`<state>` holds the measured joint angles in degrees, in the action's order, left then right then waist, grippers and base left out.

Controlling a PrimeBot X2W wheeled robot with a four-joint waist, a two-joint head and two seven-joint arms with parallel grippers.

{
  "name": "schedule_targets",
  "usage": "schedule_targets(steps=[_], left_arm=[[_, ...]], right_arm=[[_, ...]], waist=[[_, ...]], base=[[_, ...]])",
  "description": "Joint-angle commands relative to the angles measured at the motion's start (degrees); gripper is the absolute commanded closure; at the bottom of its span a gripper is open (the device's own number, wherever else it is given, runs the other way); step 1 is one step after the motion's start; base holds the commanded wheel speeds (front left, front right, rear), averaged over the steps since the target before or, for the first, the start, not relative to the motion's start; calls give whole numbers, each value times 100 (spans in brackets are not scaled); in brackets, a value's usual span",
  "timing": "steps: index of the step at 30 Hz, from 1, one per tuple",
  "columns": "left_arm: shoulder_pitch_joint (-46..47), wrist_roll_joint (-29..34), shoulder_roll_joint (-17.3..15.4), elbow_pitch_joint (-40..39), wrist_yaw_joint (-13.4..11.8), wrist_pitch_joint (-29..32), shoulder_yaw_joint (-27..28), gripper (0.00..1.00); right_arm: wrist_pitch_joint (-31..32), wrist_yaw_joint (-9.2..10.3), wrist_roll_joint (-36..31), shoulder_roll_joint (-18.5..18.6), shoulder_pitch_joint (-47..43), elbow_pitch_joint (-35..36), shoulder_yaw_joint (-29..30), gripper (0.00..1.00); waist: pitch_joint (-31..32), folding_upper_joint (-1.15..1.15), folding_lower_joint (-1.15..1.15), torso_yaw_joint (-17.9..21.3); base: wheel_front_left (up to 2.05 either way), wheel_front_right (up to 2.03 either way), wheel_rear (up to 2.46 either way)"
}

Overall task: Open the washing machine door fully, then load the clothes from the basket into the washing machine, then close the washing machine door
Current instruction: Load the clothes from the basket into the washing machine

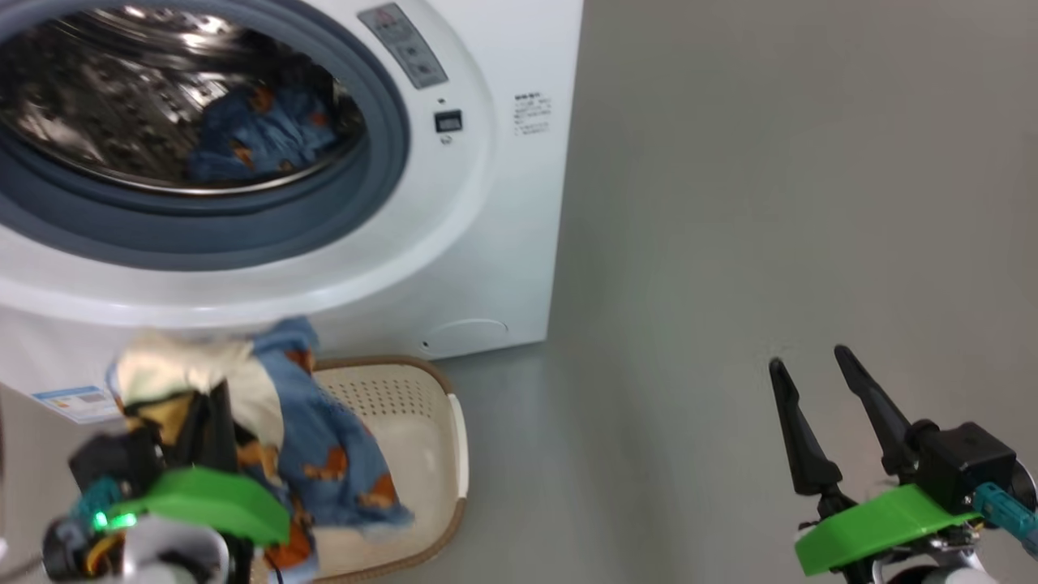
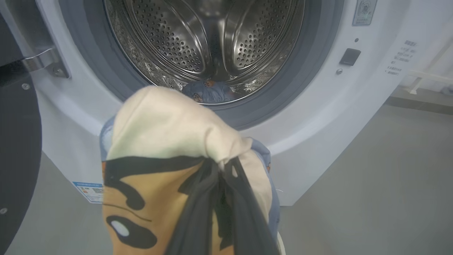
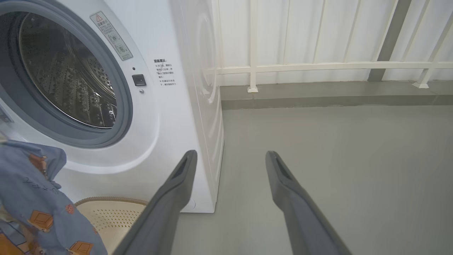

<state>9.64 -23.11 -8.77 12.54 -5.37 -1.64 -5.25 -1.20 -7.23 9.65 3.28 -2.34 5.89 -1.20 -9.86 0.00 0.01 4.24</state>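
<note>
The washing machine (image 1: 486,203) stands with its steel drum (image 2: 198,39) exposed, and the washing machine door (image 2: 17,141) is swung out to the left on its metal hinge (image 2: 44,62). One piece of blue printed cloth (image 1: 259,134) lies inside the drum. My left gripper (image 1: 195,414) is shut on the clothes (image 2: 170,141), a cream, orange and blue bundle held up in front of the opening, above the basket (image 1: 422,422). The fingertips pinch its cream part. My right gripper (image 1: 811,361) hangs open over bare floor to the right of the machine, holding nothing.
A white railing (image 3: 318,65) on a low grey kerb runs behind the machine. Grey floor (image 1: 770,203) stretches to the right. A blue label sticker (image 1: 77,403) and a round cover (image 1: 466,331) sit low on the machine's front.
</note>
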Motion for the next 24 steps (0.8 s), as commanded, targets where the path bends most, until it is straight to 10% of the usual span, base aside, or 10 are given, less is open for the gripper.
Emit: schedule_targets(steps=[1, 24], left_arm=[[429, -17, -197, -76, -12, 95, 210, 100], [3391, -513, -1811, 841, 145, 2198, 800, 100]], right_arm=[[-100, -25, 51, 20, 272, 111, -144, 0], [-1065, -25, 642, -39, 1150, -848, -700, 0]], waist=[[-420, 0, -1, 336], [-1839, 0, -1, 1522]], base=[[0, 0, 0], [0, 0, 0]])
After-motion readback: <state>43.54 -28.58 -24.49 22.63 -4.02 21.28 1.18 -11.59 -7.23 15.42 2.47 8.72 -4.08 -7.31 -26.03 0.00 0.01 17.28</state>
